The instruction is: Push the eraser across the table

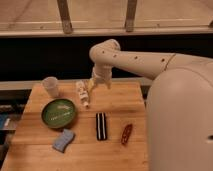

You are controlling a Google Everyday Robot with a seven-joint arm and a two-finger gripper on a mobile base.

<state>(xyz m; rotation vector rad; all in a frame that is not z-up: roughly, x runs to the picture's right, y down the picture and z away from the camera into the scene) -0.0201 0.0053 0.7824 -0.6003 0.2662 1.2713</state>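
Observation:
The eraser [101, 126], a flat black block with a pale stripe along its length, lies on the wooden table [120, 102] a little front of centre, its long side pointing toward me. My gripper [99, 85] hangs over the back middle of the table, well behind the eraser and apart from it. Its two fingers stand spread, with nothing between them.
A white bottle [82, 94] lies on its side just left of the gripper. A clear cup [50, 86] stands at the back left, with a green plate [58, 113] in front of it. A blue-grey sponge [63, 140] lies front left, and a reddish-brown oblong [126, 134] sits right of the eraser.

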